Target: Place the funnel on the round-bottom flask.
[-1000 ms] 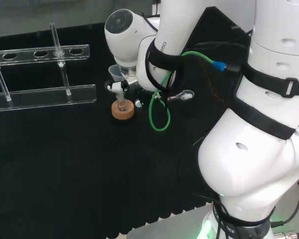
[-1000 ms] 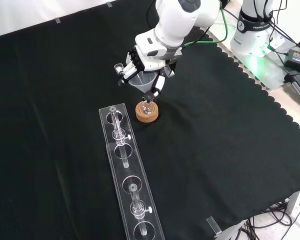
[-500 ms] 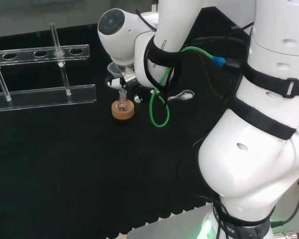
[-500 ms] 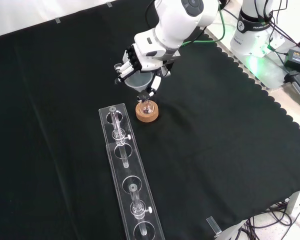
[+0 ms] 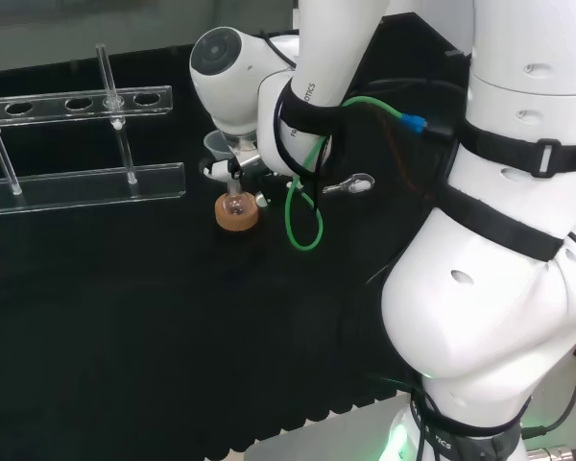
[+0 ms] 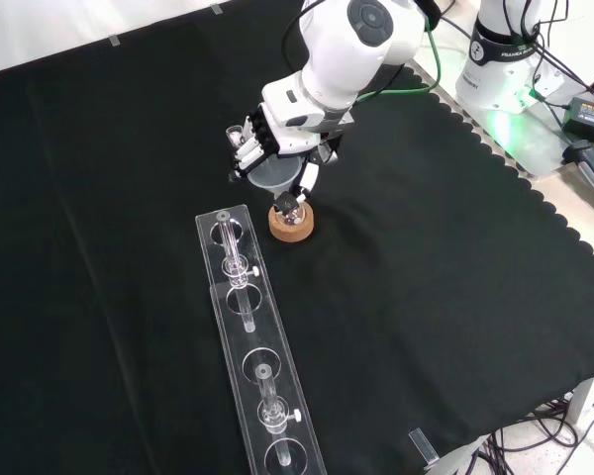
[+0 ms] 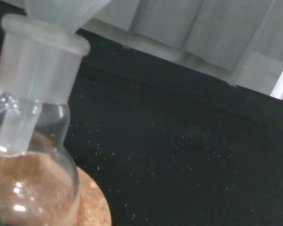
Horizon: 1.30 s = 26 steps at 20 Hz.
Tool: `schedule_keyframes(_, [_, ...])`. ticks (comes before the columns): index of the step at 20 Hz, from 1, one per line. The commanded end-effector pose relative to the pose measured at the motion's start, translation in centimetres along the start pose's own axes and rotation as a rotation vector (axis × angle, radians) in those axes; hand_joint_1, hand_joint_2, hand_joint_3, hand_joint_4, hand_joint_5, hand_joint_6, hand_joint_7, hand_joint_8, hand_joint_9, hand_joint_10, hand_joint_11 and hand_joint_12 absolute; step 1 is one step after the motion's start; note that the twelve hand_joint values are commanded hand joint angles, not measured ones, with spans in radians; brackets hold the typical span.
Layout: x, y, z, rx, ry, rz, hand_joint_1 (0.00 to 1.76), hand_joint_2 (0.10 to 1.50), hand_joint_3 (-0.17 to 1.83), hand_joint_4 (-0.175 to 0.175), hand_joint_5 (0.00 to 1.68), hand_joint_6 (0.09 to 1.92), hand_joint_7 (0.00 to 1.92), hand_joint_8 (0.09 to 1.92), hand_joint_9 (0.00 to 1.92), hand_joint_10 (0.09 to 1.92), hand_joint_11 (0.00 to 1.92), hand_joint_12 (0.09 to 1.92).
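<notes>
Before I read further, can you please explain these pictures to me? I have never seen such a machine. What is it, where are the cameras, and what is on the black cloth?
It is one white robot arm ending in a hand with fingers. One camera looks over the arm from behind, one looks down from the front, one sits at the wrist. On the cloth stand a clear rack and a round-bottom flask on a cork ring. The hand holds a clear funnel; its stem is inside the flask's neck.

Head view from behind the arm, front view facing it from above (both showing the cork ring), wrist view close.
</notes>
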<state>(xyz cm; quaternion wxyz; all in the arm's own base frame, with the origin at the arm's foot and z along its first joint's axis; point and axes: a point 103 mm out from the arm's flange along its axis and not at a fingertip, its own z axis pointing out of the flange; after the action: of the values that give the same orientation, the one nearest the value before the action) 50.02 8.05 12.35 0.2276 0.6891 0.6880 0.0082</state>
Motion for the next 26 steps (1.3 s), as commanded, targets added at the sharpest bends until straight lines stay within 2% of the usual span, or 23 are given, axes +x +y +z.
schedule_keyframes(1, [0.1, -0.6, -0.1, 0.007, -0.015, -0.005, 1.23, 0.64, 0.6, -0.175, 1.43, 0.35, 1.71, 0.93, 1.86, 0.88, 1.72, 0.96])
schedule_keyframes(7, [0.0, -1.0, -0.3, -0.015, 0.0, 0.019, 1.23, 0.64, 0.61, -0.175, 1.43, 0.35, 1.71, 0.93, 1.86, 0.88, 1.72, 0.96])
schedule_keyframes(10, [-0.4, -1.8, -0.3, -0.027, -0.013, 0.005, 1.23, 0.64, 0.61, -0.175, 1.43, 0.35, 1.71, 0.92, 1.86, 0.88, 1.72, 0.96])
schedule_keyframes(11, [0.4, -1.7, -0.4, -0.025, -0.02, -0.009, 1.23, 0.64, 0.61, -0.175, 1.43, 0.35, 1.71, 0.92, 1.86, 0.88, 1.72, 0.96])
schedule_keyframes(15, [-0.3, -2.6, -0.5, -0.05, 0.006, 0.012, 1.23, 0.64, 0.61, -0.175, 1.43, 0.35, 1.71, 0.93, 1.86, 0.89, 1.73, 0.96])
schedule_keyframes(19, [-0.2, -2.9, -0.7, -0.046, 0.033, 0.007, 1.22, 0.55, 0.73, -0.175, 1.48, 0.31, 1.76, 0.89, 1.91, 0.9, 1.88, 0.97])
schedule_keyframes(20, [0.0, -3.0, -0.8, -0.049, 0.04, -0.002, 1.16, 0.54, 0.67, -0.175, 1.47, 0.32, 1.79, 0.89, 1.92, 0.96, 1.9, 1.02])
schedule_keyframes(23, [0.3, -3.0, -1.0, -0.05, 0.05, -0.01, 0.98, 0.58, 0.43, -0.175, 1.33, 0.63, 1.82, 0.99, 1.92, 1.09, 1.92, 1.09])
schedule_keyframes(26, [0.6, -3.0, -1.2, -0.05, 0.062, -0.017, 0.86, 0.61, 0.33, -0.175, 1.2, 0.92, 1.82, 1.1, 1.92, 1.11, 1.92, 1.1])
